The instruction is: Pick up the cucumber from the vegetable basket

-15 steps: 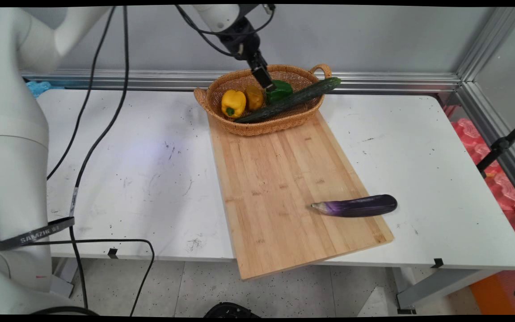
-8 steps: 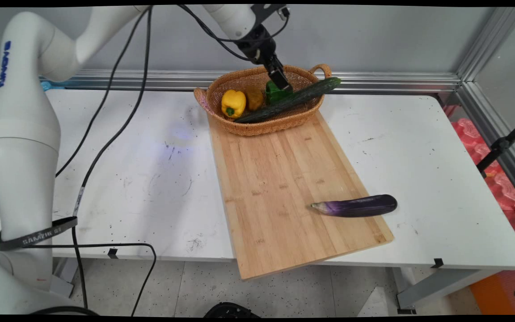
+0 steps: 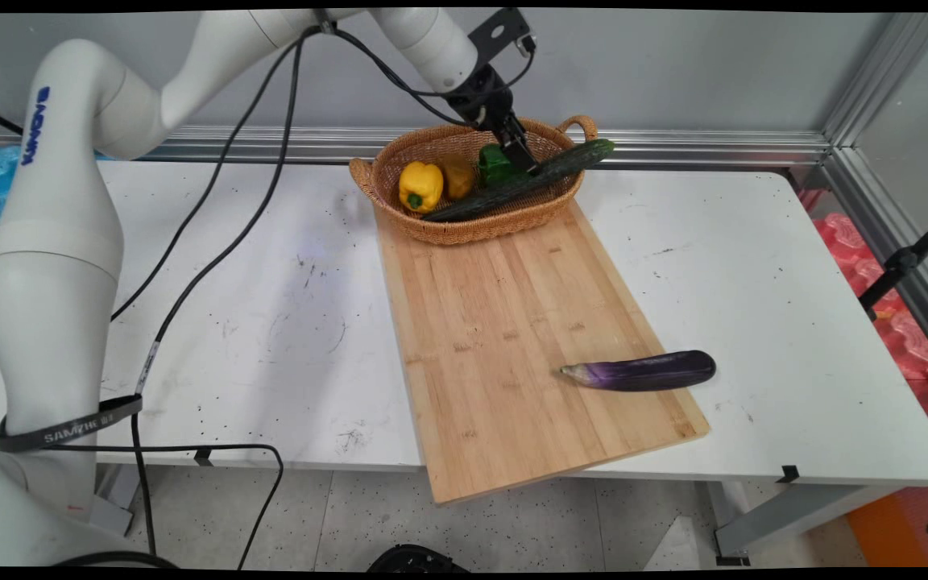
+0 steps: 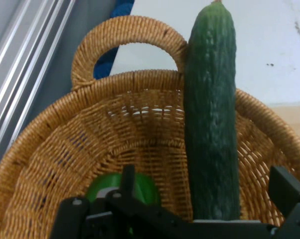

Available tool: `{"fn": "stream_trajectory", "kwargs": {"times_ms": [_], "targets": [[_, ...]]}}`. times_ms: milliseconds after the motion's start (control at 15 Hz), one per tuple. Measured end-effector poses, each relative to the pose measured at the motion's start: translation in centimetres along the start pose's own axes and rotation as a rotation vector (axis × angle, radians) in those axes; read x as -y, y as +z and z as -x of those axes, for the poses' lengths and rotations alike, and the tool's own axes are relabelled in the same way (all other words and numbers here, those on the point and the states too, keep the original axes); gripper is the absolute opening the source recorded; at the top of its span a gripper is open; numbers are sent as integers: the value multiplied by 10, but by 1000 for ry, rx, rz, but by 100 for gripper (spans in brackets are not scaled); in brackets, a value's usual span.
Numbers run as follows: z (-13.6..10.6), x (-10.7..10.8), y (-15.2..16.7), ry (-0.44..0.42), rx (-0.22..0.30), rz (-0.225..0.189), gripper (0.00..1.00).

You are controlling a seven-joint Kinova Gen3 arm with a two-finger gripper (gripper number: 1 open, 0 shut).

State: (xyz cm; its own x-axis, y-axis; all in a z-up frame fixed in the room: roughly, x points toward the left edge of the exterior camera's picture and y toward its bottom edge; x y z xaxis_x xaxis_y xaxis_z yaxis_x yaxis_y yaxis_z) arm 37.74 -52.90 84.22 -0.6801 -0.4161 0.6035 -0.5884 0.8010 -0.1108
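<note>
Over the wicker basket (image 3: pixel 472 189) at the far end of the bamboo cutting board (image 3: pixel 524 322), your gripper (image 3: pixel 524 157) hangs low inside the rim, with its jaws spread apart and gripping nothing. In the hand view the two fingers (image 4: pixel 287 191) rise well apart from the bottom edge, and the long cucumber (image 4: pixel 212 119) runs up between them, nearer the right one; you cannot tell whether either finger touches it. The green bell pepper (image 4: pixel 112 186) sits just beside the left finger, mostly hidden behind the black linkage. In the main view the cucumber lies slantwise across the basket, its far end sticking out over the rim beside the right handle (image 3: pixel 578 125). A yellow bell pepper (image 3: pixel 420 185) and a brownish vegetable (image 3: pixel 458 175), too small to name, share the basket's left half.

You can read "SAMZHE" on a black strap (image 3: pixel 69 423) round the arm's lower link.

An eggplant (image 3: pixel 641 370) lies well apart from the gripper, across the board's near right edge, its dark end over the white counter (image 3: pixel 794 322).
</note>
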Motion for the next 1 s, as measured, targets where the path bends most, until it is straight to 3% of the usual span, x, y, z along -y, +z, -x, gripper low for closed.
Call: {"fn": "stream_trajectory", "kwargs": {"times_ms": [867,933,1000], "targets": [[2,6,45,56,-29,26,100],[3,5,47,59,-29,33,0],[3,5,48,60,-28,38,0]]}}
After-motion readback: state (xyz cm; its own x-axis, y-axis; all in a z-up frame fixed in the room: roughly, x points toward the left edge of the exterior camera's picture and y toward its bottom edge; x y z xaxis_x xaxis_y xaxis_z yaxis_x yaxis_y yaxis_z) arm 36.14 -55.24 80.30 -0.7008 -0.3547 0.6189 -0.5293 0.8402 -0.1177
